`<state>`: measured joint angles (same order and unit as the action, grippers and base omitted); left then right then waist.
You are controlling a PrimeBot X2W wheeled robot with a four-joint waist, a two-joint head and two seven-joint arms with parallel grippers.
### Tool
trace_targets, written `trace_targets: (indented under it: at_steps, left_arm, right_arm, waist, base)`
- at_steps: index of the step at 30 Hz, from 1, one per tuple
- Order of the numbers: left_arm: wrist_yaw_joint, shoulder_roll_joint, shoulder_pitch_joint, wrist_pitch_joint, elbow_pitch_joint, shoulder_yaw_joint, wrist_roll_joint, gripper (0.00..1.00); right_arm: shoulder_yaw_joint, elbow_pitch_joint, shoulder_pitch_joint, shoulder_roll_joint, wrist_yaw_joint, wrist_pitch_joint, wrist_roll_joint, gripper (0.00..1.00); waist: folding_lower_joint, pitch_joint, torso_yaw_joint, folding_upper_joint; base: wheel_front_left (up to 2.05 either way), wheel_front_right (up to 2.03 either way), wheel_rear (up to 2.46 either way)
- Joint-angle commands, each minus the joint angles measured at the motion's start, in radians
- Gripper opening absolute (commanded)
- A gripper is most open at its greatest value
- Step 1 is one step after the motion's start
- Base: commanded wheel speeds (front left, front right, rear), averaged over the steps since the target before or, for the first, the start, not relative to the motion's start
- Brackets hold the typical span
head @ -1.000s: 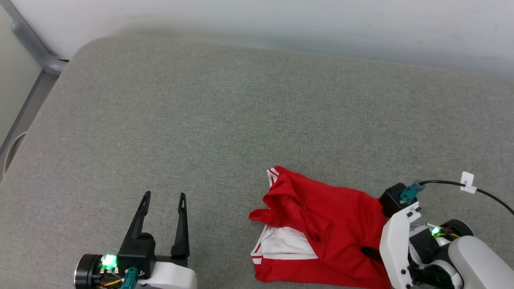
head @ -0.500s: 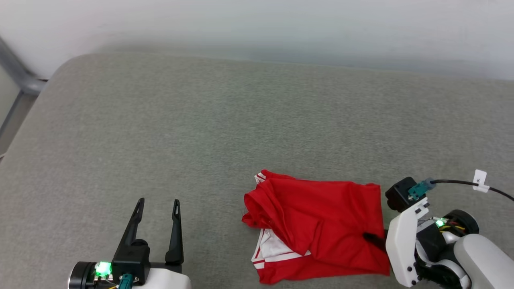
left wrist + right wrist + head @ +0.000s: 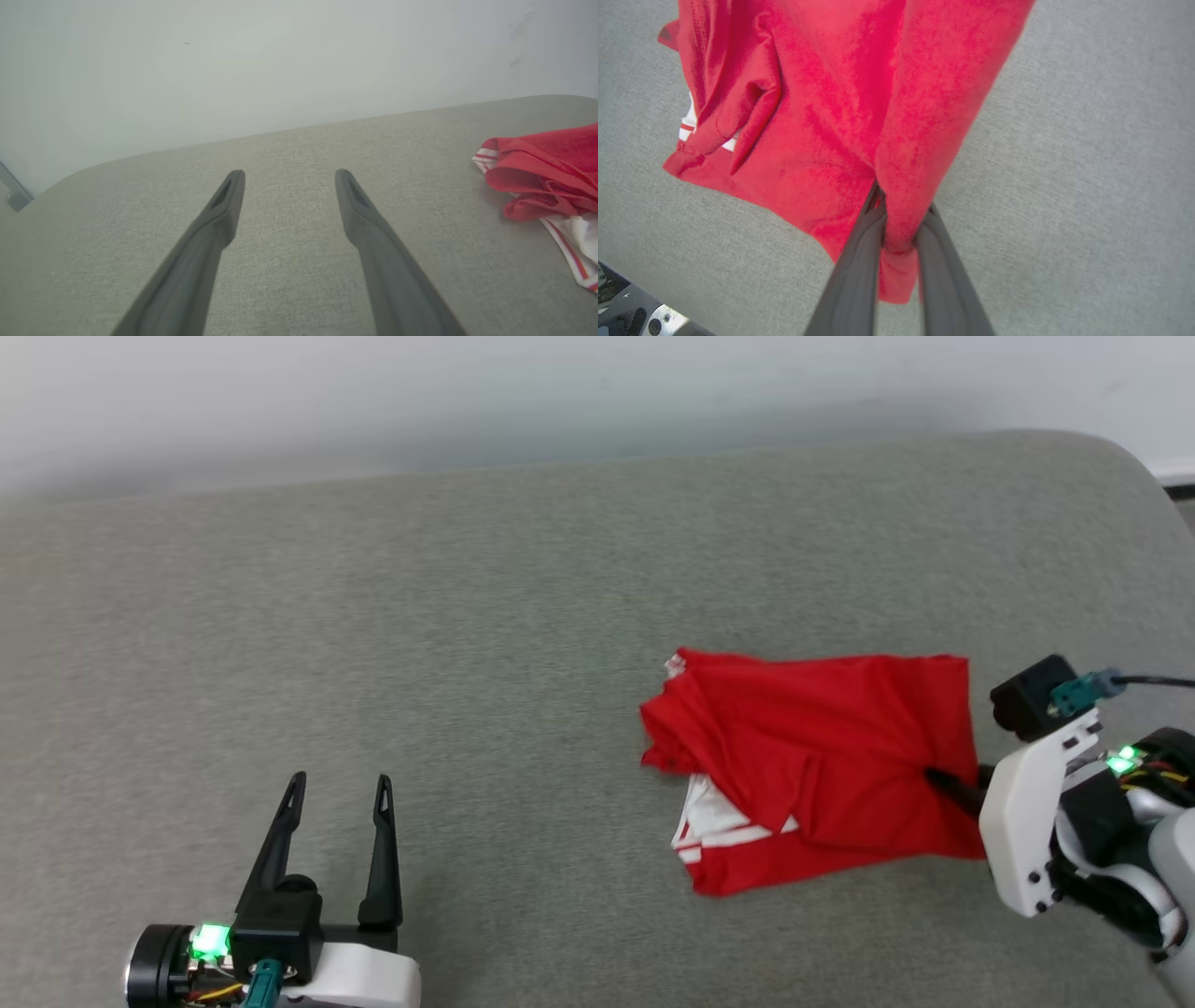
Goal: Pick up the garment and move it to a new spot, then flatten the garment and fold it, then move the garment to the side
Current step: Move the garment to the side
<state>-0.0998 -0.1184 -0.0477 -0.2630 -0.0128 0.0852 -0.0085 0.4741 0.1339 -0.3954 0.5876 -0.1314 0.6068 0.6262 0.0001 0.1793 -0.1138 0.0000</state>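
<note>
At about four o'clock on the grey woven fabric surface (image 3: 467, 616), we are gripping the garment (image 3: 822, 756), a roughly folded red jersey T-shirt with a white, stripe-trimmed sleeve peeking out at its seven o'clock. Our right fingers (image 3: 852, 280) are clenching a gathered fold of red cloth at the shirt's three o'clock edge, with a short tail of fabric poking out behind the pinch. Our left fingers (image 3: 381, 840) are standing released and spread at about seven o'clock, well apart from the shirt and touching nothing.

We are reading this as the last carrying step, with flattening and folding already done. The shirt's far end is still resting on the surface. To do this well, we are aiming to keep the pinch raised while travelling, so the folded layers are trailing flat rather than bunching and rolling under. We are planning a slow, smooth path, since the bite is taking only a narrow fold and may be prone to slipping. We are choosing open ground toward the right side of the table.
</note>
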Motion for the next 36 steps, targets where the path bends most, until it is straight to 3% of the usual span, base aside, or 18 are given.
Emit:
trace_targets:
  at_steps: [1, 11, 27, 36]
  left_arm:
    - [-0.003, -0.009, 0.016, -0.002, -0.007, -0.006, 0.005, 1.00]
    - [0.002, -0.049, 0.074, -0.002, -0.044, -0.020, 0.015, 1.00]
    - [0.002, -0.109, 0.216, -0.002, -0.149, -0.021, 0.027, 1.00]
    - [-0.017, -0.112, 0.236, -0.002, -0.208, -0.003, 0.030, 1.00]
  right_arm:
    - [-0.014, 0.001, -0.025, 0.009, 0.002, -0.008, -0.006, 0.00]
    - [-0.129, 0.030, -0.089, 0.063, 0.002, -0.035, -0.058, 0.00]
    - [-0.397, 0.212, -0.236, 0.177, 0.002, 0.019, -0.258, 0.00]
    - [-0.577, 0.269, -0.276, 0.173, 0.002, 0.048, -0.351, 0.00]
  waist:
    - [-0.0001, 0.036, -0.063, 0.0000]
    - [-0.0001, 0.133, -0.124, 0.0000]
    - [-0.0001, 0.372, -0.034, 0.0000]
    - [-0.0001, 0.424, -0.007, 0.0000]
  base:
    - [0.00, 0.00, 0.00]
    - [0.00, 0.00, 0.00]
    - [0.00, 0.00, 0.00]
    - [0.00, 0.00, 0.00]
